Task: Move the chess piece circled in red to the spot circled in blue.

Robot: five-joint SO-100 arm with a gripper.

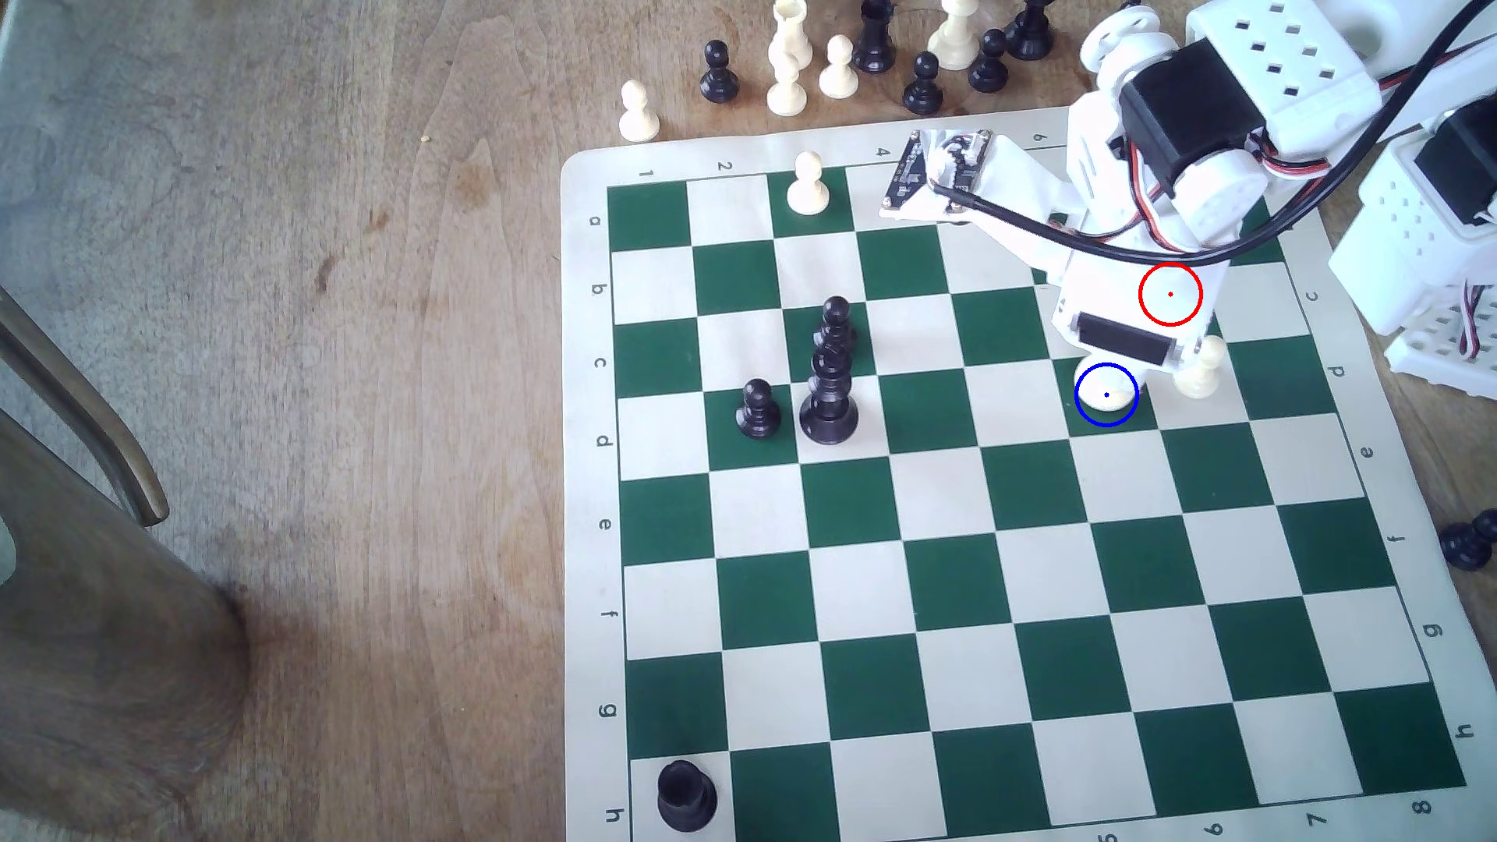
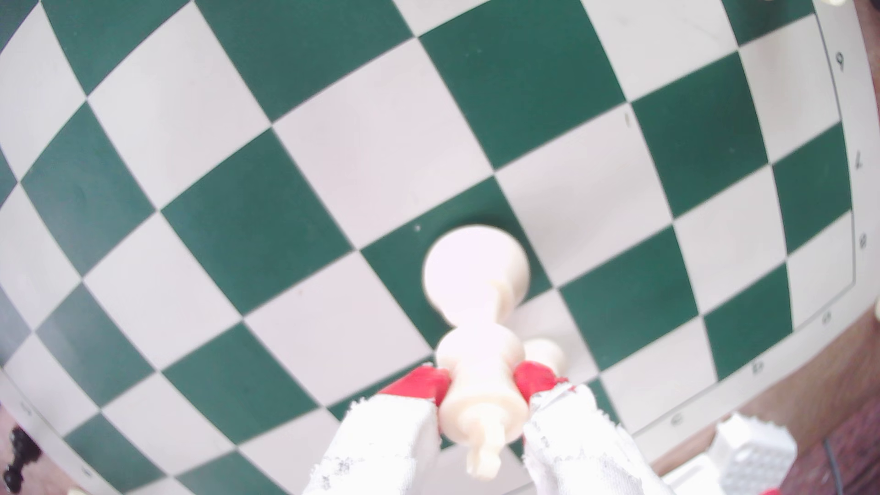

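The chess piece circled in red is a tall cream-white piece with a wide round base and a bumpy crowned head. My gripper [image 2: 477, 381] is shut on its upper stem, with one red-tipped finger [image 2: 419, 383] on each side. Its base hangs over or rests on a dark green square; I cannot tell whether it touches. In the exterior view the cream base [image 1: 1111, 387] shows inside the blue ring on the spot circled in blue [image 1: 1089, 414], below the arm's white wrist [image 1: 1118, 316]. The red ring [image 1: 1170, 294] lies over the wrist housing.
A cream pawn [image 1: 1203, 368] stands one square to the exterior view's right of the blue ring. Black pieces [image 1: 829, 405] cluster in rows c and d. A cream pawn [image 1: 808, 186] stands in row a and a black piece [image 1: 685, 795] in row h. Off-board pieces [image 1: 850, 57] line the far edge.
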